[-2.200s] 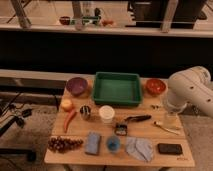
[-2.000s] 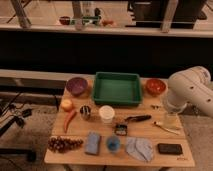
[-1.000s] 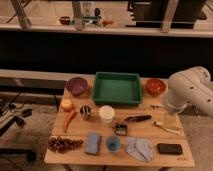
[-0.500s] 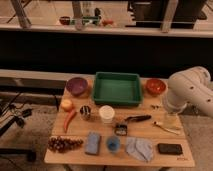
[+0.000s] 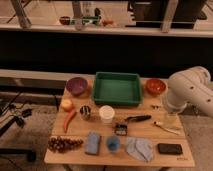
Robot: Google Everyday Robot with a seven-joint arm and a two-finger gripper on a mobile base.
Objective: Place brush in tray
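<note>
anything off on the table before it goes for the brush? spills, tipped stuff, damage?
Nothing stands out. The brush lies flat on the table just in front of the green tray, which sits square and empty. The white cup stands upright, and no spill shows. The hand hangs open over the table's right end, holding nothing.

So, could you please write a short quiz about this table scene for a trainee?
1. True or false: the small black-handled brush already lies inside the large green plastic tray.
2. What stands just to the picture's right of the tray? A) a round orange bowl B) a glass jug C) a cardboard box
3. Where is the robot's gripper, and how are its fingers?

Key: 1 false, it lies on the wooden table in front of the tray. 2 A. 3 over the table's right side, fingers open, holding nothing.
</note>
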